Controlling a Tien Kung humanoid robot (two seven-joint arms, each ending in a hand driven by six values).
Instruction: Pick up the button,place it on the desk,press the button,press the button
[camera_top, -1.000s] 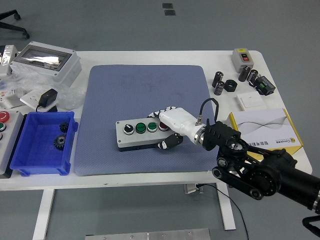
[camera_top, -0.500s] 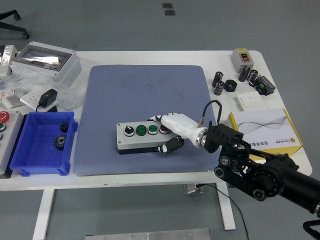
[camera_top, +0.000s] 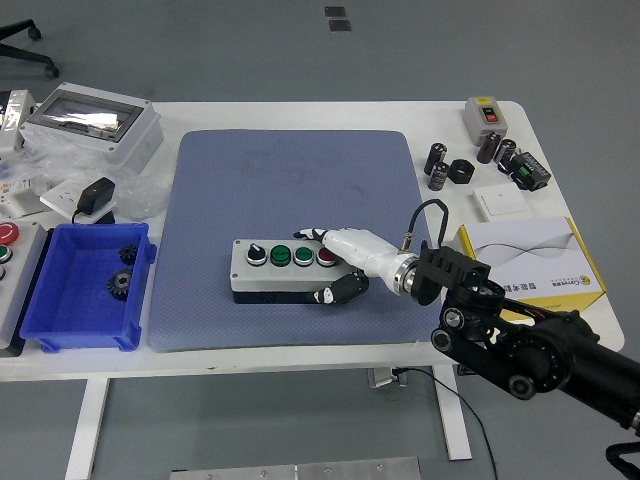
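A grey button box sits flat on the blue mat, toward the mat's six o'clock edge, its dial and three push-buttons facing up so they can be pressed from above. The robot's right hand comes in from four o'clock and clasps the box's right end: white fingers lie close together over the top by the red button, the dark thumb curls against the front face (a grip that seems meant to steady the box). The forearm runs low and nearly level with the table. The left arm is out of view.
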